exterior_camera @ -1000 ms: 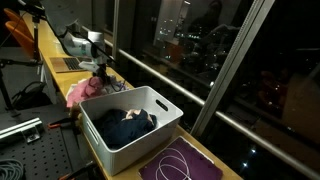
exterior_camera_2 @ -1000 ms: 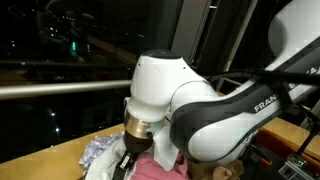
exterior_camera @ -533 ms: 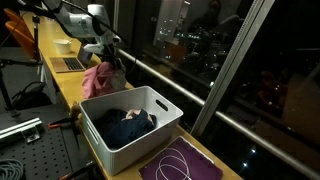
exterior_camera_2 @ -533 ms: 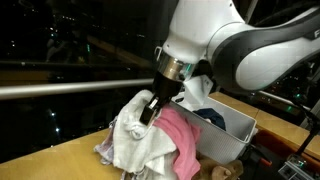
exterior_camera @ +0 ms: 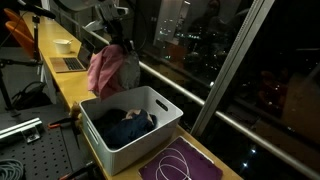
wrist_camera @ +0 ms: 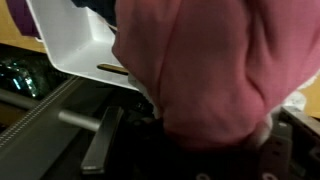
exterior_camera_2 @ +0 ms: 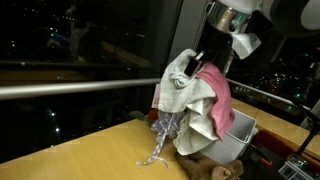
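Over the last second the gripper [exterior_camera_2: 200,62] rises from the bench [exterior_camera_2: 70,150] and carries the bundle of cloth [exterior_camera_2: 195,100] up with it. A moment ago the bundle lay heaped on the wood; now it hangs free in the air, with only a thin trailing end of a lilac cloth [exterior_camera_2: 176,88] reaching down toward the bench top. So the pick-up looks done and the load is clear of the surface. The jaws stand narrow, pinched on the top of the bundle, as both exterior views show. In an exterior view the bundle [exterior_camera: 103,70] hangs at about 11 o'clock from the white bin [exterior_camera: 150,96], which already has dark clothes [exterior_camera: 128,125] in it; the window [exterior_camera: 200,50] lies at 3 o'clock of the gripper. The bundle is soft and limp. Its pink cloth [exterior_camera_2: 213,108] drapes in long folds beside the crumpled white one, and it fills most of the wrist view [wrist_camera: 200,70], with the bin [wrist_camera: 70,45] at 10 o'clock.
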Controlling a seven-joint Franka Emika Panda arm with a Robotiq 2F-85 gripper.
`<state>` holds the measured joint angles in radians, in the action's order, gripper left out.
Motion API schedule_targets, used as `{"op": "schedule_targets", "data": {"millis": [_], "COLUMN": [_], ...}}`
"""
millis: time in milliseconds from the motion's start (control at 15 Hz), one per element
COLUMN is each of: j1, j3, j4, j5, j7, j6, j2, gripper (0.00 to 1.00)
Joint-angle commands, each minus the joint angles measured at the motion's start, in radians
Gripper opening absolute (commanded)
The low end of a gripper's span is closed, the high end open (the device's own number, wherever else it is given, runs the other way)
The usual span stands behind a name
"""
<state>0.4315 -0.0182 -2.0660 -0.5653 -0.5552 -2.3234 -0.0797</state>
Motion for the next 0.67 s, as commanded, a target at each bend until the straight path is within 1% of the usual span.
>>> {"op": "schedule_targets", "data": {"millis": [0, 267, 400, 600], "j1": [-0.12, -0.246, -0.299, -0.373], "j3": [0.061, 0.088, 0.085, 0.065], "j4": [-0.078, -0.083, -0.057, 0.022], "j5": [-0.026, 0.005, 0.015, 0.023], "j7": [0.01, 0.115, 0.19, 0.324], "j6": [0.105, 0.221, 0.273, 0.34], "j2": [0.202, 0.366, 0.427, 0.485], "gripper": [0.04, 0.04, 0.04, 0.04]}}
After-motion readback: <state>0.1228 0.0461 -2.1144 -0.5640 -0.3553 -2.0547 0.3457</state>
